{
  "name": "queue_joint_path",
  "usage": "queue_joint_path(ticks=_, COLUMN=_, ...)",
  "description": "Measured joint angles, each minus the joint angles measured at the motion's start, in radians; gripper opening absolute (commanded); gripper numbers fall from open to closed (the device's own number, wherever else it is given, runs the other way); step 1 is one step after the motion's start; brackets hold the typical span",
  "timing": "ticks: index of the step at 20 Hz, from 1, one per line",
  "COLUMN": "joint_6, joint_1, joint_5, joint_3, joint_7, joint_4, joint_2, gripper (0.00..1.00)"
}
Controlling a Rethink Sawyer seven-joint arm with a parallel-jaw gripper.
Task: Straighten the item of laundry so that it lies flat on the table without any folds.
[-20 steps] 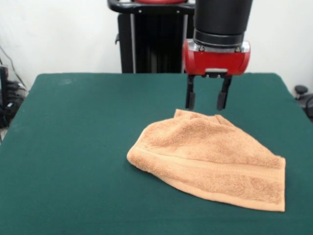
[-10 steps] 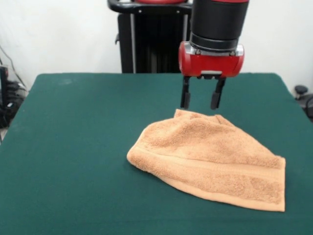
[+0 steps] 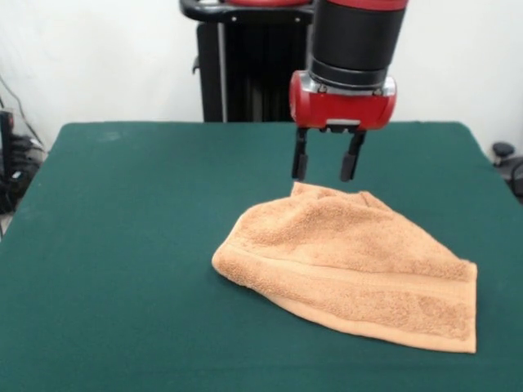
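— Where was the folded orange-tan terry-cloth towel (image 3: 351, 265)?
— On the dark green felt table (image 3: 122, 245), right of centre, still folded over.
— And the red-and-black gripper (image 3: 324, 173)?
— Fingers apart, empty, just above the towel's far corner.

A plain white wall (image 3: 106, 57) fills the space beyond the table's far edge, evenly lit with no strong shadows. Far out to one side, low by the picture's left edge, dark cables (image 3: 15, 155) hang. At the opposite edge sits a small black object (image 3: 505, 155), too cropped to identify.
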Motion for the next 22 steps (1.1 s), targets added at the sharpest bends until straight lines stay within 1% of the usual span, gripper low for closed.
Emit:
queue_joint_path(ticks=9, joint_6=-0.008, joint_1=-0.031, joint_5=-0.042, joint_3=0.002, joint_7=0.000, joint_4=0.044, joint_2=0.004, gripper=1.00)
queue_joint_path(ticks=14, joint_6=-0.058, joint_1=-0.044, joint_5=-0.072, joint_3=0.002, joint_7=0.000, joint_4=0.069, joint_2=0.024, gripper=1.00)
queue_joint_path(ticks=22, joint_6=-0.165, joint_1=-0.040, joint_5=-0.122, joint_3=0.002, joint_7=0.000, joint_4=0.110, joint_2=0.056, gripper=1.00)
